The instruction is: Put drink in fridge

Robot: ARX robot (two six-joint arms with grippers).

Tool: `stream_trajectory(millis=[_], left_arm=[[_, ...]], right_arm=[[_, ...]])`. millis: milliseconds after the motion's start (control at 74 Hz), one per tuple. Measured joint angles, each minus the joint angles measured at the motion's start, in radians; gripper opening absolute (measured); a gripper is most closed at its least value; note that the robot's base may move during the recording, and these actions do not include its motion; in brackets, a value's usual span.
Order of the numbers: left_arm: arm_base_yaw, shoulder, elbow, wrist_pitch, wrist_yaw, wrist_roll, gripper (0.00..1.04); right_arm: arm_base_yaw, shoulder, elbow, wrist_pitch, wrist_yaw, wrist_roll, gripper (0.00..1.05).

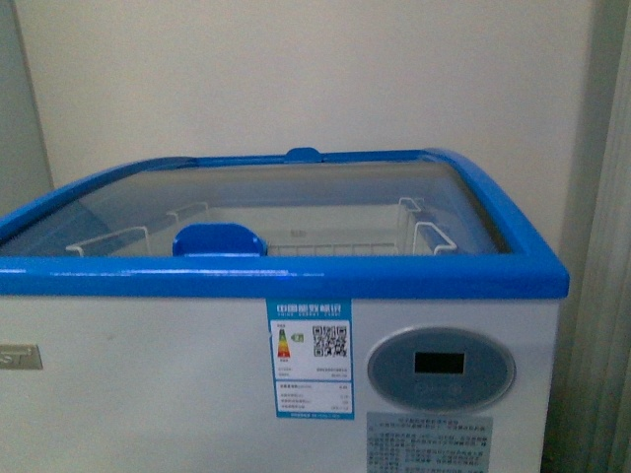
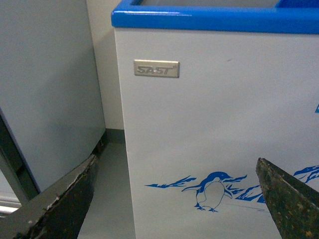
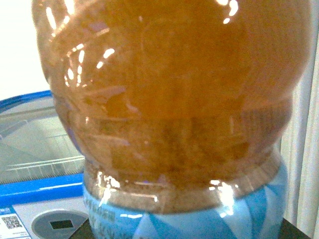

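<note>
The fridge (image 1: 148, 394) is a white chest freezer with a blue rim (image 1: 296, 276), straight ahead in the front view. Its curved glass lid (image 1: 296, 197) is shut, with a blue handle (image 1: 219, 239) at the front edge and a white wire basket (image 1: 345, 236) under the glass. Neither arm shows in that view. My left gripper (image 2: 177, 204) is open and empty, facing the fridge's front by the penguin picture (image 2: 212, 191). My right gripper is shut on the drink bottle (image 3: 174, 99), full of amber liquid with a light blue label (image 3: 199, 219); it fills the right wrist view and hides the fingers.
A taller plain grey-white cabinet (image 2: 45, 89) stands close to the left of the fridge, with a narrow floor gap (image 2: 107, 194) between them. A pale wall (image 1: 296, 69) is behind the fridge. A curtain (image 1: 601, 296) hangs at its right. The control panel (image 1: 441, 370) is on the front.
</note>
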State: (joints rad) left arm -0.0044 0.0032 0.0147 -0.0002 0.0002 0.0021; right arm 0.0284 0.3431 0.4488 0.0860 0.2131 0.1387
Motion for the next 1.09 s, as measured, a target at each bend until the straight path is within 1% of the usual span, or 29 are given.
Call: stream_trajectory(millis=[500, 527, 541, 568, 608, 622, 662, 676, 703, 730, 743, 797, 811, 851, 905, 946, 1095], left_arm=[[0.0, 0.0, 0.0, 0.0, 0.0, 0.0, 0.97], [0.004, 0.006, 0.002, -0.006, 0.014, -0.013, 0.97], [0.014, 0.027, 0.01, -0.016, 0.051, -0.028, 0.97], [0.025, 0.063, 0.016, -0.008, 0.09, -0.05, 0.97], [0.039, 0.148, 0.031, 0.041, 0.137, -0.074, 0.97], [0.045, 0.214, 0.043, 0.09, 0.163, -0.077, 0.97], [0.049, 0.325, 0.061, 0.184, 0.189, -0.076, 0.97], [0.049, 0.399, 0.076, 0.249, 0.203, -0.069, 0.97], [0.048, 0.472, 0.093, 0.315, 0.217, -0.061, 0.97], [0.045, 0.544, 0.112, 0.382, 0.227, -0.04, 0.97], [0.041, 0.616, 0.134, 0.445, 0.235, -0.019, 0.97], [0.029, 0.753, 0.183, 0.56, 0.256, 0.023, 0.97], [0.025, 0.817, 0.209, 0.611, 0.271, 0.05, 0.97], [0.019, 0.906, 0.25, 0.676, 0.295, 0.091, 0.97], [0.008, 1.037, 0.319, 0.755, 0.334, 0.169, 0.97], [0.001, 1.102, 0.359, 0.779, 0.354, 0.205, 0.97], [-0.026, 1.299, 0.519, 0.771, 0.447, 0.407, 0.97]], right_arm=[[0.0, 0.0, 0.0, 0.002, 0.0, 0.0, 0.36], [0.0, 0.0, 0.0, 0.002, 0.0, 0.0, 0.36], [0.0, 0.0, 0.0, 0.002, 0.0, 0.0, 0.36], [0.0, 0.0, 0.0, 0.002, 0.0, 0.0, 0.36], [0.0, 0.0, 0.0, 0.002, 0.001, 0.0, 0.36], [0.0, 0.0, 0.0, 0.002, 0.0, 0.0, 0.36], [0.0, 0.0, 0.0, 0.002, -0.001, 0.0, 0.36], [0.0, 0.0, 0.0, 0.002, -0.002, 0.0, 0.36], [0.0, 0.0, 0.0, 0.002, -0.003, 0.0, 0.36], [0.0, 0.0, 0.0, 0.002, -0.003, 0.0, 0.36], [0.0, 0.0, 0.0, 0.002, -0.003, 0.0, 0.36], [0.0, 0.0, 0.0, 0.002, 0.0, 0.0, 0.36], [0.0, 0.0, 0.0, 0.002, 0.001, 0.0, 0.36], [0.0, 0.0, 0.0, 0.002, 0.003, 0.0, 0.36], [0.0, 0.0, 0.0, 0.002, 0.002, 0.0, 0.36], [0.0, 0.0, 0.0, 0.002, 0.0, 0.0, 0.36], [0.0, 0.0, 0.0, 0.002, 0.0, 0.0, 0.36]])
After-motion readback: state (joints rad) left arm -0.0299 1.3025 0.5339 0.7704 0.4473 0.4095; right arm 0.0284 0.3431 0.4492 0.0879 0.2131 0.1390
